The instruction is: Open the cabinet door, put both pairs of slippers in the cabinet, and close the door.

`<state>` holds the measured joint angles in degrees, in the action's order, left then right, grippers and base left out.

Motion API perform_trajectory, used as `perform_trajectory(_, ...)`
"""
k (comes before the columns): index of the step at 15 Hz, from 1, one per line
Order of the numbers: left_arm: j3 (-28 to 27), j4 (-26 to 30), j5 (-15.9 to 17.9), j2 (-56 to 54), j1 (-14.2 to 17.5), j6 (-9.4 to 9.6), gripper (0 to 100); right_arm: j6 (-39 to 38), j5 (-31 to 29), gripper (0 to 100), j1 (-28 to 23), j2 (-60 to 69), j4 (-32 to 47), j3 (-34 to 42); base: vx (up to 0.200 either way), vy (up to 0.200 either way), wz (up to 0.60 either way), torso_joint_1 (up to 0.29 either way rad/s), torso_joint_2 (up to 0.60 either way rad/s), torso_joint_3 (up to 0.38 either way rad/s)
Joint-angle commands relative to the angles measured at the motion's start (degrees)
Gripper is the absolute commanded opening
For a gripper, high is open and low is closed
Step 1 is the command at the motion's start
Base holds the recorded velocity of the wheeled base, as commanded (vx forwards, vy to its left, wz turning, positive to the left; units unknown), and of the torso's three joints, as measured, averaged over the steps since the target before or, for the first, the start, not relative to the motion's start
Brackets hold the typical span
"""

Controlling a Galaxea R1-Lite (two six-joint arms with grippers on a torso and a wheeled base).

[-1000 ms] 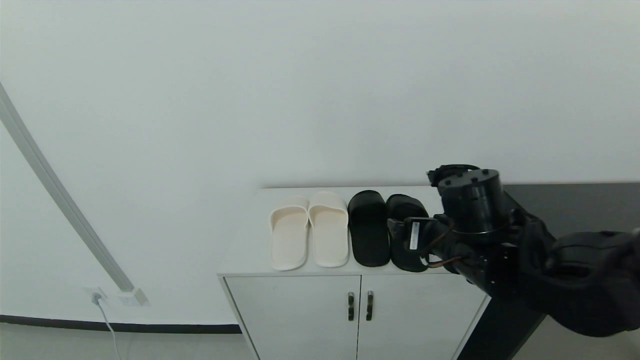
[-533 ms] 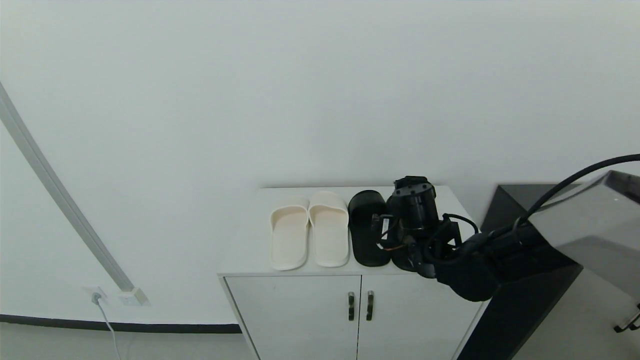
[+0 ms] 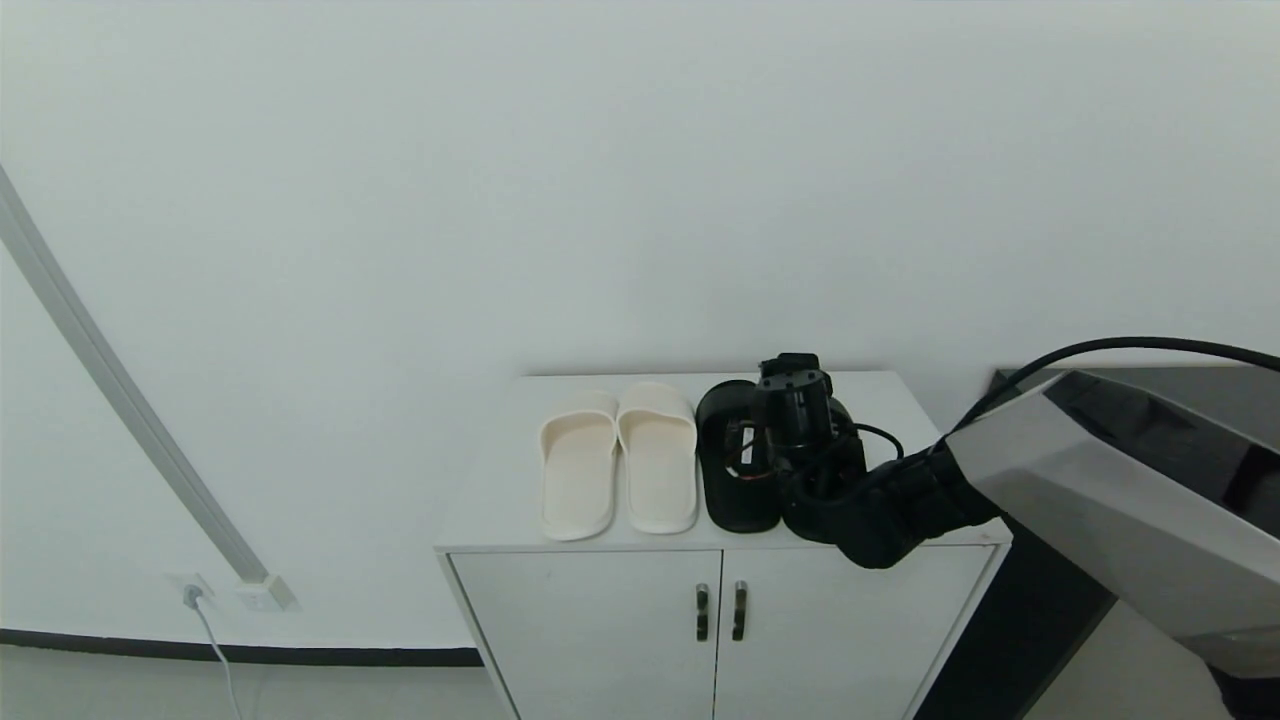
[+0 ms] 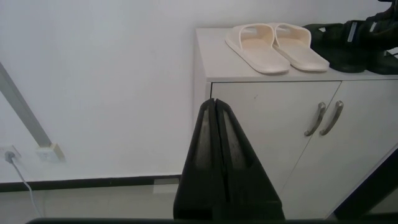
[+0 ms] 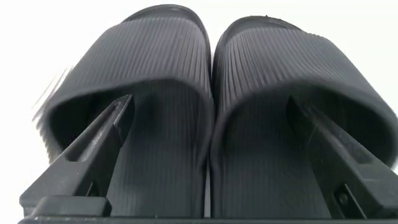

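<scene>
Black slippers [image 5: 155,74] directly under my right claw [image 5: 210,106], on the cabinet [image 3: 490,510] top | right claw spread apart, one finger [image 5: 93,155] at each strap opening | cream slippers [image 3: 620,460] just beside them, toward my left claw [image 4: 215,106] | doors [image 3: 600,630] shut | left claw pressed together, low before the cabinet

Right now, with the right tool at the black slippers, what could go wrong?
1. Both cabinet doors are shut, so a lifted pair has nowhere to go unless the shut left tool opens one.
2. The right tool is open with one finger inside each of the black slippers; closing pinches only their inner walls, so one may drop.
3. Their heels lie near the front edge of the cabinet top; a nudge could push them off.
</scene>
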<state>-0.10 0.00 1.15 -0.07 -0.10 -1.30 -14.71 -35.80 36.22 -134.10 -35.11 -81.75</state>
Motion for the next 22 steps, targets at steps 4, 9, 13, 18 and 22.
perform_trajectory(4, 0.01, 0.00, 0.00, 0.07, 0.01, -0.10, 0, 2.32, -1.29, 0, -0.97, -5.91, 0.04, -8.16, 0.000, 0.000, 0.00, 0.000, 0.00, 0.000)
perform_trajectory(9, 0.01, 0.00, 0.08, 0.07, 0.01, -0.10, 0, 2.32, -1.55, 0, -1.15, -5.65, -0.05, -7.99, 0.000, 0.000, 0.00, 0.000, 0.00, 0.000)
perform_trajectory(13, 0.01, 0.00, 0.00, 0.07, 0.01, -0.10, 0, 2.50, -1.90, 0, -0.97, -2.31, -0.05, -5.61, 0.000, 0.000, 0.00, 0.000, 0.00, 0.000)
perform_trajectory(18, 0.01, 0.00, 0.08, 0.07, 0.01, -0.01, 0, 4.17, 6.45, 0, 1.05, 16.85, -2.77, 12.49, 0.000, 0.000, 0.00, 0.000, 0.00, 0.000)
perform_trajectory(22, 0.01, 0.00, 0.08, 0.07, 0.01, -0.01, 0, 7.59, 21.39, 0, 5.79, 36.19, -3.21, 33.85, 0.000, 0.000, 0.00, 0.000, 0.00, 0.000)
